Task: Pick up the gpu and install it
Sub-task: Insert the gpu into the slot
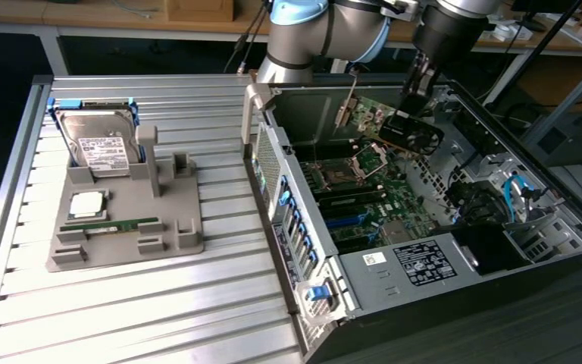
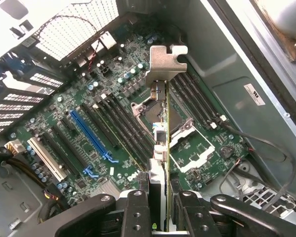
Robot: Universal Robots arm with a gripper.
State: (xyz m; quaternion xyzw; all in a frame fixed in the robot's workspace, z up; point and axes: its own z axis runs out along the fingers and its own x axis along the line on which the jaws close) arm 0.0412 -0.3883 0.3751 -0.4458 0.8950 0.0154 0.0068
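Observation:
The gpu [image 1: 392, 125] is a green-brown card with a black cooler and a silver end bracket. It hangs in the air over the open computer case [image 1: 301, 250], above the motherboard [image 1: 367, 193]. My gripper [image 1: 417, 91] comes down from above and is shut on the card. In the wrist view the gpu [image 2: 166, 133] is edge-on between my black fingers [image 2: 137, 210], with its bracket [image 2: 166, 61] pointing away from me. My gripper [image 2: 162, 202] holds it over the processor socket [image 2: 187, 140], apart from the board.
Long card slots, one of them blue [image 2: 91, 136], and memory slots lie beside the socket. On the slatted table a grey fixture [image 1: 185, 243] carries a hard drive [image 1: 99, 144], a processor [image 1: 87, 203] and a memory stick [image 1: 109, 225]. Case walls and cables [image 2: 256, 148] surround the board.

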